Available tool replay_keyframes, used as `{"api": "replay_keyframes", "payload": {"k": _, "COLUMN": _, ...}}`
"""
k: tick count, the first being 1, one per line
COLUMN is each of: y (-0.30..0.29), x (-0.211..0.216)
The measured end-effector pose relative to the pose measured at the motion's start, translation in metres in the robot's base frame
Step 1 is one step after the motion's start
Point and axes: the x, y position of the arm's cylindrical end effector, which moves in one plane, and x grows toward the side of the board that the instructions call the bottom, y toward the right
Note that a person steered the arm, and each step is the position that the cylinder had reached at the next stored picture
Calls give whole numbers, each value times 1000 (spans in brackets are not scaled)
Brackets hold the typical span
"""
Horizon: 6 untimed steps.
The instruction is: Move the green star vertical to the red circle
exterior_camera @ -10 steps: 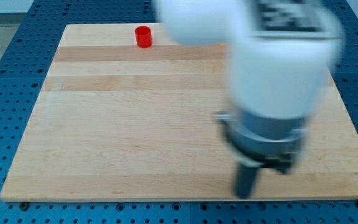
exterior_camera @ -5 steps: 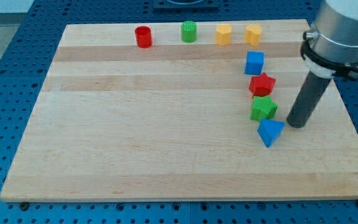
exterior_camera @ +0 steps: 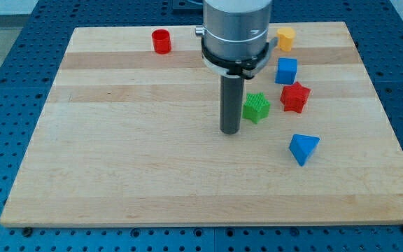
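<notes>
**No jaws on this arm: a bare rod stands just left of the green star**

Jaws are not fitted here, so nothing is open, shut or held; the arm ends in a straight dark rod, and my tip (exterior_camera: 230,131) rests on the wooden surface (exterior_camera: 117,154) near its middle. The green star (exterior_camera: 256,107) lies just to the view's right of the rod, so close that I cannot tell whether they touch.

The red circle (exterior_camera: 161,41) stands near the surface's top edge, well apart from the star, up and toward the view's left.

To the view's right of the star sits a red star-like block (exterior_camera: 295,96), near but apart from it. A blue cube (exterior_camera: 286,71) lies just above that red block. A yellow block (exterior_camera: 285,38) sits near the top edge, partly behind the arm's grey body (exterior_camera: 235,31); its shape is hard to make out. A blue triangle (exterior_camera: 303,148) lies below and to the view's right of the green star, alone.
</notes>
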Motion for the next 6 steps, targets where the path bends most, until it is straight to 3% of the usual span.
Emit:
{"api": "replay_keyframes", "payload": {"k": 2, "y": 34, "x": -1}}
{"api": "replay_keyframes", "payload": {"k": 4, "y": 110, "x": -32}}
{"api": "replay_keyframes", "payload": {"k": 5, "y": 77, "x": -54}}
{"api": "replay_keyframes", "payload": {"k": 6, "y": -46, "x": -65}}
